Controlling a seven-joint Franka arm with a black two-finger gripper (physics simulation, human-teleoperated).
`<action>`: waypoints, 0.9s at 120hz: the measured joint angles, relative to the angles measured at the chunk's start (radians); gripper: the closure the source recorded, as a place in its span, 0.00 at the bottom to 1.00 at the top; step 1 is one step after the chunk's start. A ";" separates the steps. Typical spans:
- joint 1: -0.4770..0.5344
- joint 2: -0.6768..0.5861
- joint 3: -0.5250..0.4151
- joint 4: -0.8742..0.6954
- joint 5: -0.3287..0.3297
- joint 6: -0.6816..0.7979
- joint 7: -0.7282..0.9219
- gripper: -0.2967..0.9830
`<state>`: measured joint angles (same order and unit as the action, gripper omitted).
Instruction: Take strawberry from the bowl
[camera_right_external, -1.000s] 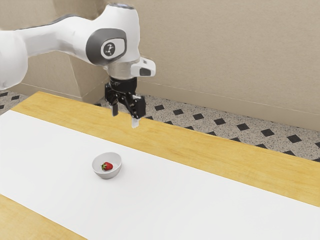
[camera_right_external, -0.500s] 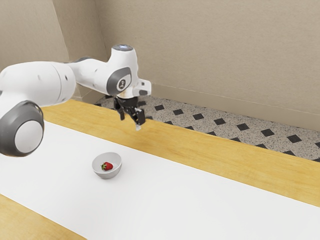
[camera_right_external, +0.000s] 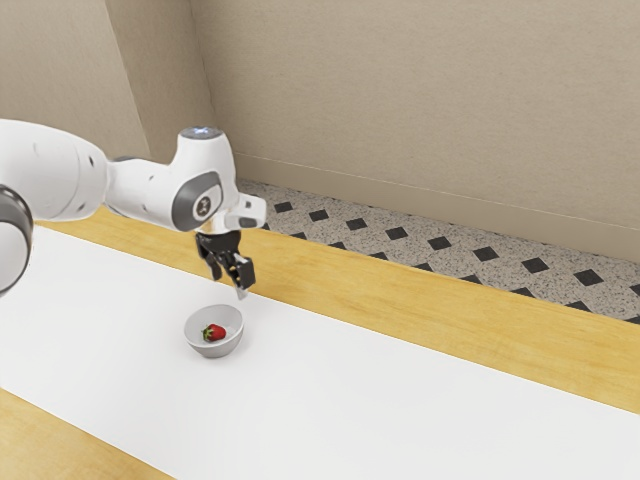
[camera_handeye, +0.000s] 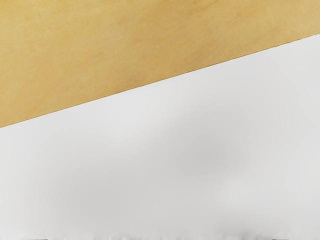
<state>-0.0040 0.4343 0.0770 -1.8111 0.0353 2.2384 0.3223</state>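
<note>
My black gripper hangs in the exterior view just above and behind the bowl's far rim, tilted slightly. Its two fingers stand apart with nothing between them. The small grey-white bowl rests on the white table covering. Inside it lies a red strawberry, its green leaves toward the exterior view's left. A gap separates the hand from both bowl and strawberry.
A white covering runs along the wooden table. Beyond the table's far edge are a patterned floor and a beige wall. In the wrist view, the white surface meets bare wood.
Over the last second my hand has come down and closer to the bowl, ending toward the exterior view's left. Bowl and strawberry have stayed in place.
</note>
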 joint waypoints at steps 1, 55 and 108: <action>-0.004 -0.006 0.003 -0.006 -0.002 0.003 0.001 0.32; -0.059 -0.198 0.052 -0.335 -0.110 0.165 0.048 0.37; -0.056 -0.218 0.052 -0.400 -0.120 0.227 0.070 0.47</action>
<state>-0.0601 0.2158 0.1288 -2.2113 -0.0842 2.4650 0.3926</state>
